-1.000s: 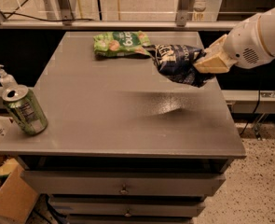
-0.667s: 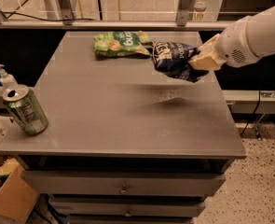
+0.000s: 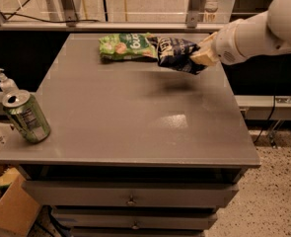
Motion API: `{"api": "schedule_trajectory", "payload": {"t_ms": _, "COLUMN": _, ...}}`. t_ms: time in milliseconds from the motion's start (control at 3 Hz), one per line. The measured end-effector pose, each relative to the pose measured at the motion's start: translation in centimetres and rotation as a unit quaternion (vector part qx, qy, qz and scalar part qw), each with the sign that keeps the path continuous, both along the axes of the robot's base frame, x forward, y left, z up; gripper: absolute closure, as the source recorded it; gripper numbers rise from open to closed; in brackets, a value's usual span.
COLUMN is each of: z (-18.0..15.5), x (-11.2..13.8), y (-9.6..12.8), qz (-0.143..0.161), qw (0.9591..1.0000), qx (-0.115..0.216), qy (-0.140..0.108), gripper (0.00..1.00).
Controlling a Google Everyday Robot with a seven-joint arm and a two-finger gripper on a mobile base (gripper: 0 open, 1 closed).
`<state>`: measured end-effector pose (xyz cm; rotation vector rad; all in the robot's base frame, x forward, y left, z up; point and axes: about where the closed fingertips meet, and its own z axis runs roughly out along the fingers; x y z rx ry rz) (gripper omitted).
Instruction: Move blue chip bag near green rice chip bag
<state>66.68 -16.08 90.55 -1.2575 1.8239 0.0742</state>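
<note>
The blue chip bag [image 3: 177,54] is a dark navy foil bag with white lettering, held just above the grey table [image 3: 135,117] at the back. My gripper [image 3: 200,57] comes in from the right and is shut on the bag's right end. The green rice chip bag [image 3: 127,46] lies flat at the table's back middle. The blue bag's left end overlaps or touches the green bag's right edge; I cannot tell which.
A green drink can [image 3: 26,116] stands at the table's front left corner, with a pump bottle [image 3: 6,82] just behind it. A cardboard box [image 3: 9,209] sits on the floor at left. Drawers [image 3: 130,197] are below the tabletop.
My gripper has carried the blue chip bag left and toward the back, closer to the green rice chip bag. The green bag and can have not moved.
</note>
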Motion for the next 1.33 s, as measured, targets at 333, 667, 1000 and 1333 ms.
{"api": "schedule_trajectory", "payload": {"t_ms": 333, "z": -1.9, "x": 3.9, "y": 0.9, "qz": 0.014, "qw": 0.9995, "qx": -0.024, "qy": -0.014, "gripper": 1.0}}
{"api": "schedule_trajectory", "payload": {"t_ms": 667, "z": -3.9, "x": 7.4, "y": 1.7, "qz": 0.028, "qw": 0.9981, "qx": -0.052, "qy": -0.018, "gripper": 1.0}}
{"api": "schedule_trajectory", "payload": {"t_ms": 1000, "z": -5.0, "x": 10.3, "y": 2.6, "qz": 0.039, "qw": 0.9967, "qx": -0.068, "qy": -0.023, "gripper": 1.0}}
{"api": "schedule_trajectory", "payload": {"t_ms": 1333, "z": -5.2, "x": 11.5, "y": 3.0, "qz": 0.04, "qw": 0.9962, "qx": -0.073, "qy": -0.025, "gripper": 0.84}}
